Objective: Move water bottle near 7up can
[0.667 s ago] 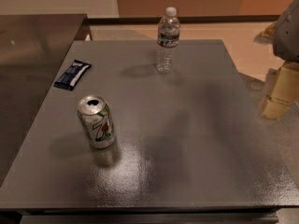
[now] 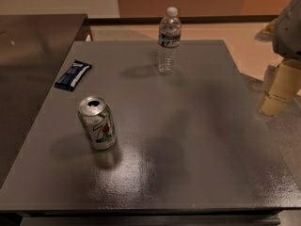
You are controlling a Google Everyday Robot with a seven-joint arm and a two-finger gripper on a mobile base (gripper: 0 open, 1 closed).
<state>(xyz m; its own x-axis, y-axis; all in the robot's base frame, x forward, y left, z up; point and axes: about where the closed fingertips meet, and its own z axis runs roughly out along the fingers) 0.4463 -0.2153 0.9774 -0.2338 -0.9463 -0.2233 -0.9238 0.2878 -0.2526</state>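
A dark grey square table (image 2: pixel 197 140) was seen from above and in front, with a soft glare caught on its glossy top near the front edge. Farthest from the gripper, along the left border of the view, a second dark surface (image 2: pixel 33 55) was set against the table's left side.

Next, on the left part of the table, a flat dark blue snack wrapper (image 2: pixel 73 75) was laid at a slant, far to the gripper's left. In front of the wrapper and slightly more towards the gripper's side, the 7up can (image 2: pixel 97 122) was stood upright. Its silver top was opened and its green and red "7" was turned towards the viewer. It was well apart from the gripper, to its left and nearer the table's front.

The water bottle (image 2: pixel 169 40) was stood upright and free near the table's back edge, with its white cap on and a dark label band wrapped round its upper part. It was placed to the gripper's left and farther back. It was well apart from the can, diagonally across the table top.

At the far right, the cream-coloured gripper (image 2: pixel 278 91) was held just off the table's right edge, beneath a pale grey arm housing (image 2: pixel 289 27). It was spread wide open.
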